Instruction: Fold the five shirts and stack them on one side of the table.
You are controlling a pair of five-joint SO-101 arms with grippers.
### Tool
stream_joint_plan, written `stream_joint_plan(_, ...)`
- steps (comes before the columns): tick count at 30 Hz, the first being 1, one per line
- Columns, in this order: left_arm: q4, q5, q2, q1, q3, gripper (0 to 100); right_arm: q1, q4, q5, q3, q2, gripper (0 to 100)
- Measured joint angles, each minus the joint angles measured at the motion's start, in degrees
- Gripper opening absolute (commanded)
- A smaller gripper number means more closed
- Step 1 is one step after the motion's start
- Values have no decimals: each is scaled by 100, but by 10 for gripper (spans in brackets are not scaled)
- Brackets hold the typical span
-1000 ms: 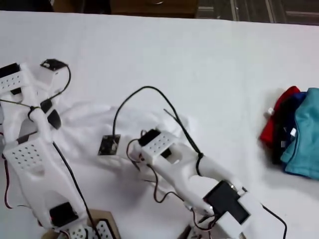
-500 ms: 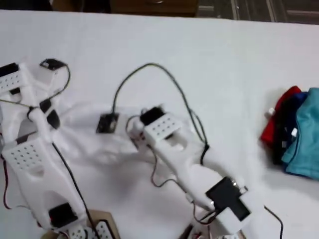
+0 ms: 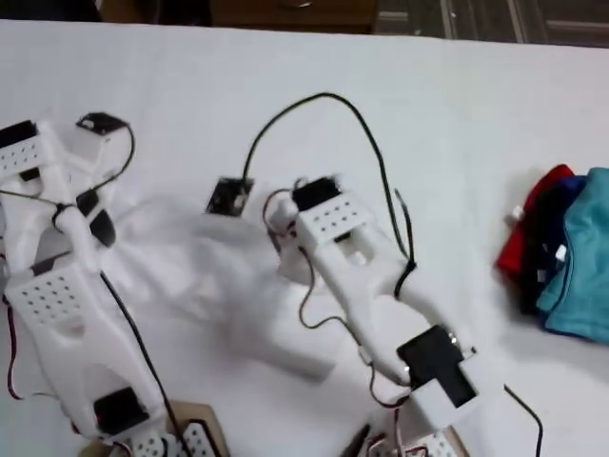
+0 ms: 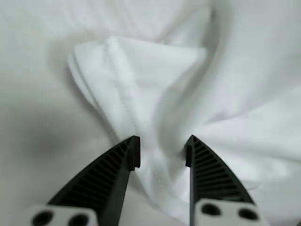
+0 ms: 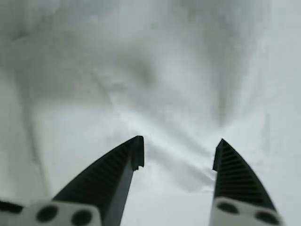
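Note:
A white shirt [image 3: 205, 276] lies rumpled on the white table [image 3: 428, 105], left of centre. My left gripper [image 3: 95, 217] is at the shirt's left edge. In the left wrist view, my left gripper [image 4: 162, 151] is open over a bunched fold of the white shirt [image 4: 141, 80]. My right gripper [image 3: 273, 221] hangs over the shirt's far right part. Its fingers [image 5: 127, 165] stand open above the white cloth [image 5: 155, 80] with nothing between them. Red [image 3: 533, 214], dark blue [image 3: 544, 243] and teal [image 3: 582, 257] shirts lie piled at the right edge.
Black cables loop from the right arm [image 3: 324, 100] above the table's middle. The arms' bases stand at the near edge [image 3: 143, 428]. The table's far edge [image 3: 285, 30] runs along the back, with dark furniture behind it.
My right arm has swung away from the near edge toward the far side, its cable loop rising with it. The white shirt's right part has shifted and changed shape. The left arm has kept still.

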Motion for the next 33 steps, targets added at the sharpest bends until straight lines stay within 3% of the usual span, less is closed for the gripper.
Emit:
stream_joint_plan(7, 0, 0, 0, 0, 0, 184, -1793, 510, -158, 888, -1125, 235)
stream_joint_plan(11, 0, 0, 0, 0, 0, 184, -2295, 387, -176, 1881, -1653, 215)
stream_joint_plan(20, 0, 0, 0, 0, 0, 184, -2374, -703, -167, 3297, -1811, 215)
stream_joint_plan(27, 0, 0, 0, 0, 0, 184, -2066, -1424, -193, 3464, -1231, 204)
stream_joint_plan(32, 0, 0, 0, 0, 0, 184, -1723, -1451, -193, 3059, -747, 15)
stream_joint_plan(33, 0, 0, 0, 0, 0, 184, -1662, -1459, -193, 2998, -712, 20)
